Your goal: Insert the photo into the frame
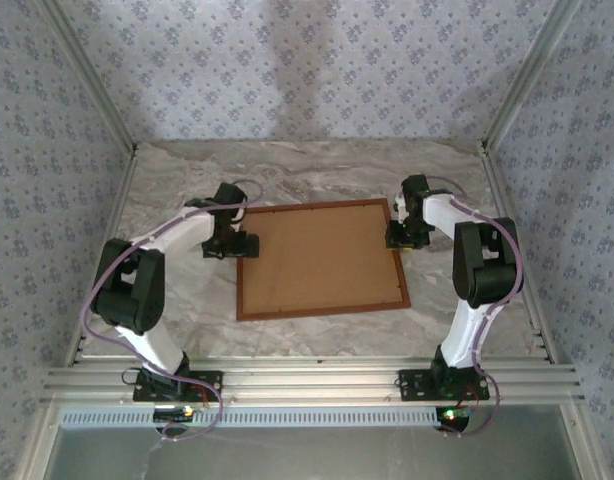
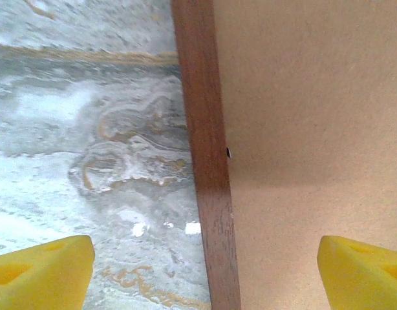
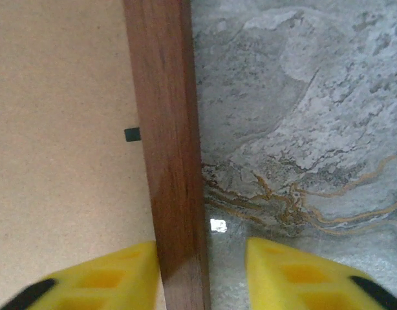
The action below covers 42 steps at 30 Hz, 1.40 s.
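The frame (image 1: pixel 322 309) is lying flat at the centre of the tabletop (image 1: pixel 317 170), backing board (image 1: pixel 322 255) up. It is looking stiff, thin and light, best pinched at its side rails. The left hand (image 2: pixel 203 265) is straddling one rail wide; the right hand (image 3: pixel 202 258) is straddling the other, narrower, not gripping.

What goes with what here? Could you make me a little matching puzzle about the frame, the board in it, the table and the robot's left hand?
Things:
1. frame
2. board
3. table
4. left hand

Descriptions:
a. grey marble pattern
b. open wide, astride the frame's edge
c. reddish-brown wood
d. plain tan

Pairs: 1-c, 2-d, 3-a, 4-b
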Tool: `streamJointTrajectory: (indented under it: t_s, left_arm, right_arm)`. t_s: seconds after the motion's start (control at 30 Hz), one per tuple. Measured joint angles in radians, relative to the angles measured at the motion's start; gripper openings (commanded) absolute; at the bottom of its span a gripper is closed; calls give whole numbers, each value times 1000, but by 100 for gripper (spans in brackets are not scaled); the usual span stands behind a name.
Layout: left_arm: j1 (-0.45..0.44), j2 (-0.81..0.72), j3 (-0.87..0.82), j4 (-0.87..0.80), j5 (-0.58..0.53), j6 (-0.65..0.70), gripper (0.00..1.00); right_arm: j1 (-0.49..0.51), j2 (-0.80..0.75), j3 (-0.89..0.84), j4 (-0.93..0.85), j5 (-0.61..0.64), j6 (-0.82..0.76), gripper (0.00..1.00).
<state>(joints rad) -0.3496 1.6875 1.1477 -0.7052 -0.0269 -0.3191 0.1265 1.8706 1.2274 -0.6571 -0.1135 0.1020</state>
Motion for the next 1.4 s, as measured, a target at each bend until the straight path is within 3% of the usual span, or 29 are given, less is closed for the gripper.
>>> streamJointTrajectory:
  t_s: [0.23, 0.43, 0.63, 1.4]
  left_arm:
    - [93, -71, -2, 37, 7, -35, 89]
    - [130, -63, -2, 61, 19, -39, 78]
    - [132, 25, 0, 69, 42, -21, 66]
    - [132, 132, 42, 74, 45, 15, 66]
  right_arm:
    - [8, -26, -36, 34, -6, 17, 14]
    - [27, -97, -121, 49, 11, 87, 8]
    - [74, -152, -182, 38, 21, 171, 7]
    - [85, -163, -195, 33, 20, 202, 7]
